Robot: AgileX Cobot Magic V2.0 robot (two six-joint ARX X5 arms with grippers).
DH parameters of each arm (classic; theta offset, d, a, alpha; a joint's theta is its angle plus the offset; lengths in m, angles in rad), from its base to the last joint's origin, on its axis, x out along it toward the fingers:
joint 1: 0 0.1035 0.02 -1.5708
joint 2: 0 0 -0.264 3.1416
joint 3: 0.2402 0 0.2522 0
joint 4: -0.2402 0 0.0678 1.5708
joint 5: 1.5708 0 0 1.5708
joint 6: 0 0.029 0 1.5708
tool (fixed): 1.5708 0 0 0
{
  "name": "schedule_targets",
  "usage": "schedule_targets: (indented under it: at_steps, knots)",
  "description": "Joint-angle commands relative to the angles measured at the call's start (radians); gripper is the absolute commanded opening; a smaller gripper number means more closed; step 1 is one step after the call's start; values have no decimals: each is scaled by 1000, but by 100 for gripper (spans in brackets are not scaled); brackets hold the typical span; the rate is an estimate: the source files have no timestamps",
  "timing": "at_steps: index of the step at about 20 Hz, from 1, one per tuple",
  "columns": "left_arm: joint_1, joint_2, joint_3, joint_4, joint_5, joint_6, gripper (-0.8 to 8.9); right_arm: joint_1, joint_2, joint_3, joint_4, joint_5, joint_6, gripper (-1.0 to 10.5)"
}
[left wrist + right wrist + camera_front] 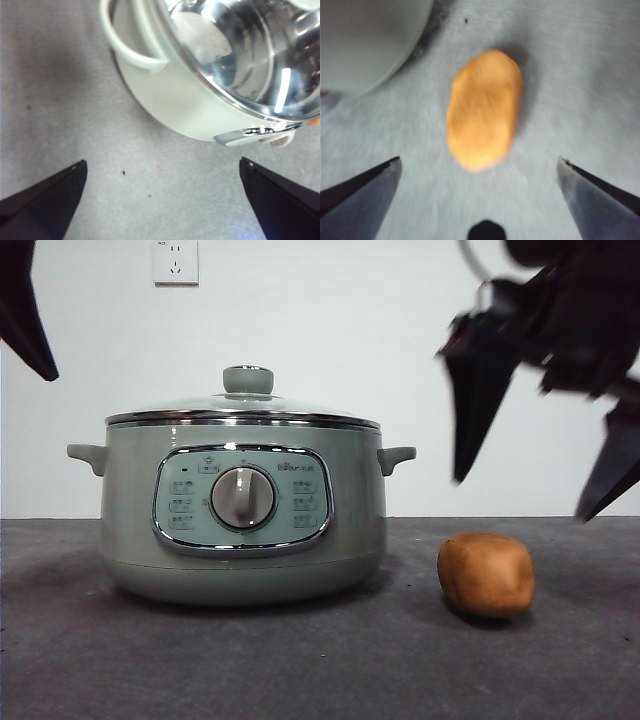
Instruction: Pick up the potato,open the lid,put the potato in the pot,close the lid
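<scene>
Blurred by motion in the front view: the right gripper (530, 495), its dark body cut off by the top and right picture edges. Only a black tip of the left gripper (28, 325) at the top left corner. Too small to read: the markings around the dial on the pot (130, 530). Cropped in the left wrist view: the lid (240, 55), knob barely showing at the picture's edge. Soft and unsharp in the right wrist view: the potato (484, 110). Hidden behind the pot: the desk's (300, 660) far edge there.

Level front, 2 steep wrist views
</scene>
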Motion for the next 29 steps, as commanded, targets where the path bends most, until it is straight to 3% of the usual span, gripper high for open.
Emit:
schedule_targets:
  at_steps: [1,8,9,11,14,15,18,23,27,29]
  knots:
    - [-13,6,0,13,3,11,689,16,77,6,61,25,34,724]
    - [-21,6,0,14,3,11,689,16,201,6,152,64,48,716]
    - [-21,6,0,17,3,11,689,16,201,6,153,78,48,672]
    - [-21,6,0,41,3,11,689,16,201,6,157,94,45,458]
    - [-48,14,17,69,1,8,688,16,201,6,149,71,3,25]
    - [-62,22,33,68,-8,8,688,16,201,6,148,58,-12,-19]
    - [-116,65,124,67,-51,8,688,15,198,11,127,55,-27,-15]
    - [-198,205,331,37,-110,13,688,16,152,93,-48,60,-98,-12]
    - [-257,367,481,34,-117,15,688,16,42,153,-157,60,-95,-11]
    - [-293,450,541,35,-167,15,688,16,-29,153,-178,60,-89,2]
